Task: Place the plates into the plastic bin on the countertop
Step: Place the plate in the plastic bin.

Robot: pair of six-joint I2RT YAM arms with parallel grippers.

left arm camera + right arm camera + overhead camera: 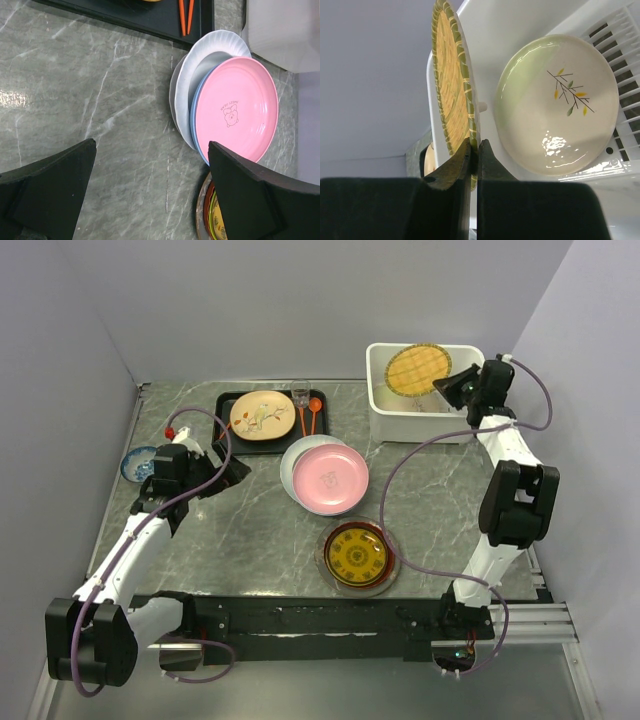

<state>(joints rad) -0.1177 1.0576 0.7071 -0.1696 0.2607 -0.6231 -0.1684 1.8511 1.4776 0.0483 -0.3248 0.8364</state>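
My right gripper [452,390] [476,144] is shut on the rim of a yellow woven-look plate with a green edge [417,370] [451,85]. It holds the plate tilted on edge over the white plastic bin [415,428] [620,30]. A cream plate with a leaf sprig [557,105] lies inside the bin. On the countertop [250,530] a pink plate [330,480] [235,107] tops a white plate [210,47]. A dark red gold-patterned plate [356,556] [212,210] sits nearer the arms. My left gripper [228,472] [151,145] hangs open over bare counter, left of the pink stack.
A black tray [228,430] [150,20] at the back holds a cream floral plate [262,415] and orange utensils [313,415]. A small blue-patterned bowl [138,464] sits by the left wall. Walls close in the left, back and right sides.
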